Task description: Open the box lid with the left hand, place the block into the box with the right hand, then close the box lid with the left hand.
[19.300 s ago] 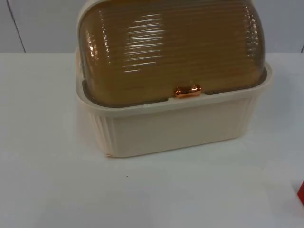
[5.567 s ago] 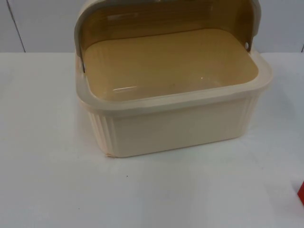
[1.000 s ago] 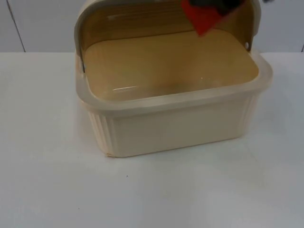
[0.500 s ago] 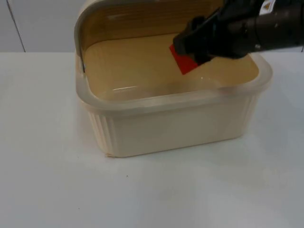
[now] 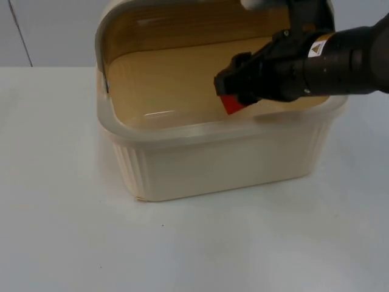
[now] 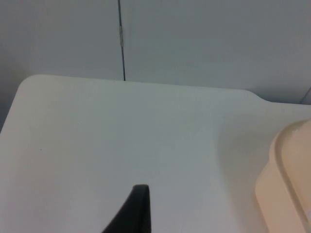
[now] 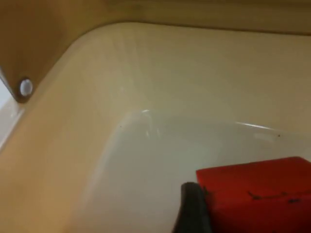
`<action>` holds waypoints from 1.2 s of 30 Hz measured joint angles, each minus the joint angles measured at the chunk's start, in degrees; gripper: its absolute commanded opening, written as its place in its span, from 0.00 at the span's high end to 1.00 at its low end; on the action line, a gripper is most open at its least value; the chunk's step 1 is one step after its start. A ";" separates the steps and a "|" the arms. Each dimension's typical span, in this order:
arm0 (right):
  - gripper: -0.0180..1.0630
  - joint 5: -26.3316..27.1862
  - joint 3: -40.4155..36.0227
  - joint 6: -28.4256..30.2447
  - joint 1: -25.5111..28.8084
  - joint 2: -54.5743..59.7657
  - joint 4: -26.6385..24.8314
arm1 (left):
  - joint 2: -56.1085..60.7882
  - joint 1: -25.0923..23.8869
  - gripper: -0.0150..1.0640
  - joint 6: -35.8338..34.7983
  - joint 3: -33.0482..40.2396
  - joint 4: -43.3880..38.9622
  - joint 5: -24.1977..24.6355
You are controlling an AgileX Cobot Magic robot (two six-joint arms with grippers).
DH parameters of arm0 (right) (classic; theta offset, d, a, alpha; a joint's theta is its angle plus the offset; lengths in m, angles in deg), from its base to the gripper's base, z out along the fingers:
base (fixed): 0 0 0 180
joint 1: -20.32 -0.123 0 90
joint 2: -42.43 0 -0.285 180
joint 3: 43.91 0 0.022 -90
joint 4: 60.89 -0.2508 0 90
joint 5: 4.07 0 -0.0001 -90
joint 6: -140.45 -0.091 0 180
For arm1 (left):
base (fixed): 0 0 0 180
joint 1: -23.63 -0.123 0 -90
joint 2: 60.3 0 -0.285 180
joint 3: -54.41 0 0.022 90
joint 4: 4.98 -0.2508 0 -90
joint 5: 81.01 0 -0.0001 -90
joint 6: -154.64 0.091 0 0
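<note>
On my screens the white tabletop (image 5: 73,231) runs back to a grey partition wall (image 6: 194,39) with a dark vertical seam. The left gripper (image 6: 133,213) waits over bare tabletop, well apart from the work; one black fingertip shows, and I cannot tell whether it is spread or closed. Just beside it the left wrist view catches a cream corner of the box (image 6: 286,179).

In the top view the cream ribbed box (image 5: 219,164) sits mid-table with its amber lid (image 5: 182,24) rolled back. The right gripper (image 5: 234,94) reaches over the right rim into the box, clenched on the red block (image 5: 231,104), which hangs inside the box above the floor. The right wrist view adds the lid's pivot rivet (image 7: 25,87) and the box's pale inner floor beyond the block (image 7: 262,194).
</note>
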 measured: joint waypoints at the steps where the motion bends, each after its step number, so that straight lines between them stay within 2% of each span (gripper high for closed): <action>1: 0.55 0.31 0.00 0.00 0.00 0.00 0.00 | 0.00 0.00 0.02 0.00 0.00 0.00 0.00; 3: 0.32 0.41 0.00 0.00 0.00 0.00 0.00 | 0.00 0.00 0.02 0.00 0.00 0.00 0.00; 4: 0.32 0.83 0.11 0.00 0.00 0.00 0.00 | 0.00 0.00 0.02 0.00 0.00 0.00 0.00; 6: 0.03 1.48 0.47 0.00 0.00 0.00 0.00 | 0.00 0.00 0.02 0.00 0.00 0.00 0.00; 15: 0.02 1.77 0.57 0.23 0.00 0.00 0.00 | -0.70 0.00 0.02 0.00 0.00 0.00 0.23; 20: 0.02 -0.39 0.57 0.23 0.00 -1.13 0.00 | -0.70 0.00 0.02 0.00 0.00 0.00 0.23; 24: 0.02 -7.79 0.57 0.23 0.00 -6.02 0.00 | -0.70 0.00 0.02 0.00 0.00 0.00 0.23; 25: 0.02 -7.79 0.57 0.23 0.00 -6.02 0.00 | -0.70 0.00 0.02 0.00 0.00 0.00 0.23; 30: 0.02 -23.68 0.57 0.23 0.00 -14.09 0.92 | -0.70 0.00 0.02 0.00 0.00 0.00 0.23; 31: 0.02 -23.68 0.57 0.23 0.00 -14.09 0.92 | -0.70 0.00 0.02 0.00 0.00 0.00 0.23; 36: 0.02 -33.47 0.71 0.23 0.00 -23.78 2.89 | -0.70 0.00 0.02 0.00 0.00 0.00 0.26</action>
